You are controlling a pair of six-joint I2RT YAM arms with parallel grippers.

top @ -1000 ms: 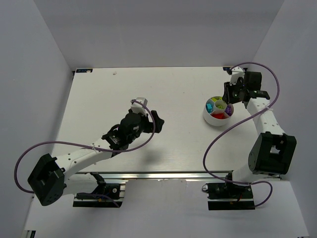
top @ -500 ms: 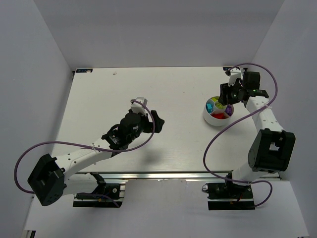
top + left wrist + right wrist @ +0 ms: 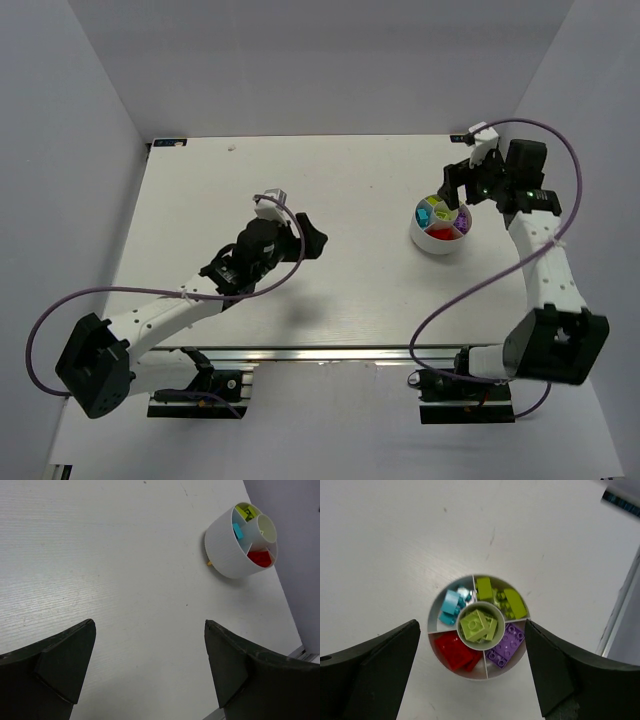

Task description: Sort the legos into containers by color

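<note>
The containers are wedge compartments of one round white bowl (image 3: 432,243) at the table's back right, also in the left wrist view (image 3: 225,550). The legos lie inside it. Seen from the right wrist, lime bricks (image 3: 476,625) fill the centre cup and more lime ones (image 3: 509,603) the top right wedge. Cyan bricks (image 3: 450,606) are top left, red ones (image 3: 452,650) bottom left, and a purple plate (image 3: 508,642) bottom right. My right gripper (image 3: 471,624) hangs open straight above the bowl (image 3: 476,677), holding nothing. My left gripper (image 3: 150,625) is open over bare table, far left of the bowl.
White walls close in the table on the left, back and right. The bowl stands close to the right wall. The right arm's purple cable (image 3: 560,160) loops above and beside it. The left arm (image 3: 180,305) stretches across the near left of the table.
My right gripper has opened wide and lifted back from the bowl, its arm swinging right. The left gripper has shifted slightly toward the back left.
</note>
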